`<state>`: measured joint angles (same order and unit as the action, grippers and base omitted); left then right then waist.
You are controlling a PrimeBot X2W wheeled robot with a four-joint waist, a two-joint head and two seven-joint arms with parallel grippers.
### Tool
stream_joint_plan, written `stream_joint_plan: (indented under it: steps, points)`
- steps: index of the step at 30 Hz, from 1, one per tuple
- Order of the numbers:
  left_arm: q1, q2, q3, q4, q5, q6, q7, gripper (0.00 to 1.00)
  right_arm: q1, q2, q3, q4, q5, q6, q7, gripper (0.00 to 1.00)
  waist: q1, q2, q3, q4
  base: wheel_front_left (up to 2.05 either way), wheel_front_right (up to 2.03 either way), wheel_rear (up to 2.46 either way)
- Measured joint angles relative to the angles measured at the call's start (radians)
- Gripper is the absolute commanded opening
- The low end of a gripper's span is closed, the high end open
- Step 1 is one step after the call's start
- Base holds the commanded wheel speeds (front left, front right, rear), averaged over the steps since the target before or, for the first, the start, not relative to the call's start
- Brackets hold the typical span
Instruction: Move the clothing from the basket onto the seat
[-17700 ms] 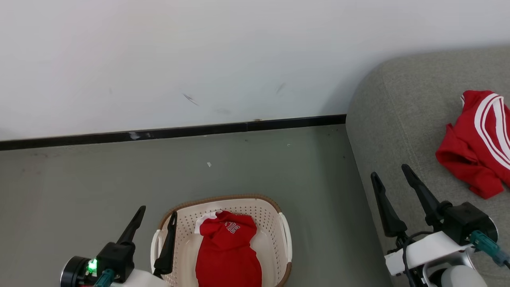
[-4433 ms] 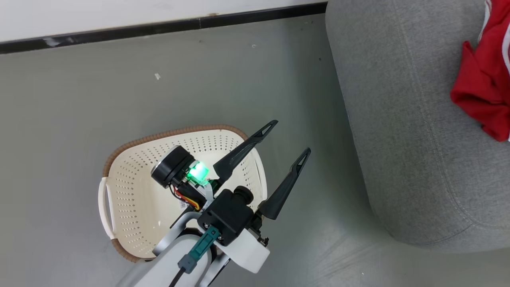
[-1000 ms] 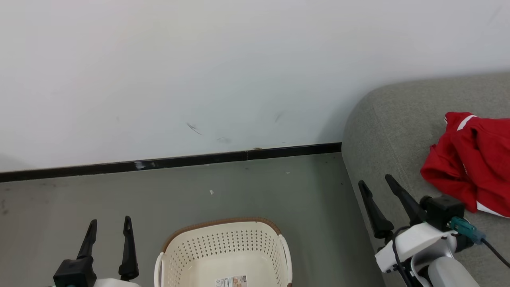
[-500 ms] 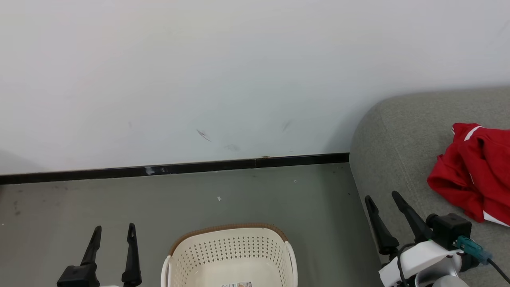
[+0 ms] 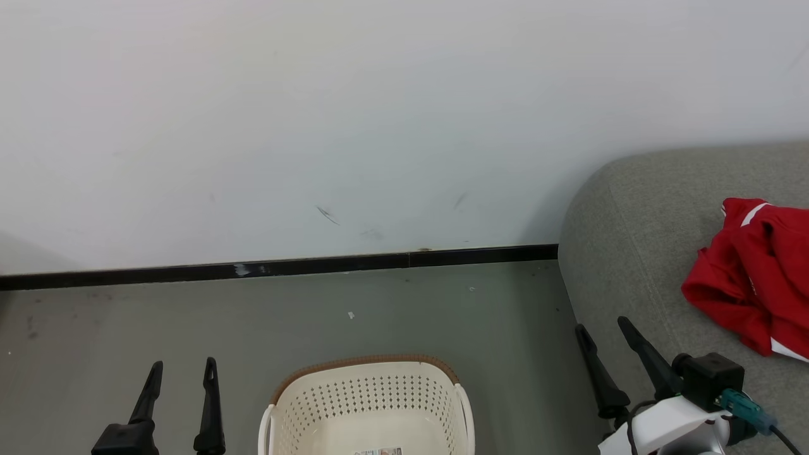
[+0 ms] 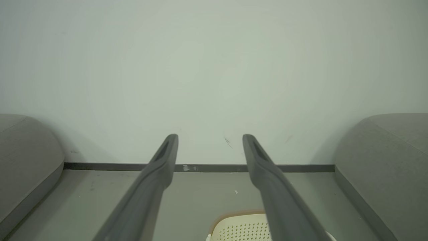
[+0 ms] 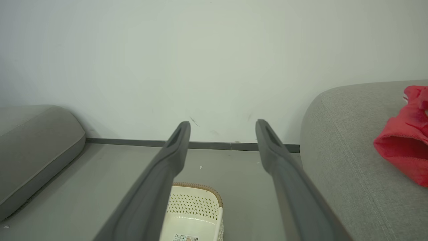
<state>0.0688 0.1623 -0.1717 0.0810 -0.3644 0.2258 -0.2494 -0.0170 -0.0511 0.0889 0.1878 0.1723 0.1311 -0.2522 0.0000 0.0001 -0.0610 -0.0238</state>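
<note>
one wrist-view cushion [image 6: 26,150] left of basket [image 6: 240,229]

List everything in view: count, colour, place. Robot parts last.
floor: 1, grey, foreground.
wall: 1, white, behind everything.
baseboard: 1, black, foot of the wall.
sofa: 1, grey-green, right side.
second seat: 1, grey, far left in wrist views.
clothing: red heap with white trim, count unclear, on the sofa.
basket: 1, cream with brown rim, on the floor, bottom centre; no clothing in the part shown.
left gripper: 1, dark, lower left, open, empty.
right gripper: 1, dark, lower right by the sofa, open, empty.
</note>
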Motion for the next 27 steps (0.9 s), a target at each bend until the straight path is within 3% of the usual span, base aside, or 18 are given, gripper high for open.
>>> stream_joint_plan:
  steps: [23, 24, 27]
  points:
    - [0.000, 0.003, -0.001, 0.000, 0.005, -0.001, 0.000, 1.00, 0.034, 0.007, 0.002, -0.024, -0.007, 0.000, 0.000, 1.00, 0.0000, 0.0000, -0.006, 0.002, 0.00, 0.00, 0.00]
    - [0.000, 0.002, -0.001, 0.002, 0.005, -0.001, 0.000, 0.00, 0.035, 0.007, 0.003, -0.022, -0.007, 0.000, 0.000, 0.00, 0.0000, 0.0000, -0.006, 0.002, 0.00, 0.00, 0.00]
    - [0.010, -0.019, -0.010, 0.036, 0.003, 0.000, 0.002, 0.00, 0.053, 0.014, 0.006, 0.008, -0.007, 0.000, 0.002, 0.00, 0.0000, 0.0000, -0.006, 0.002, 0.00, 0.00, 0.00]
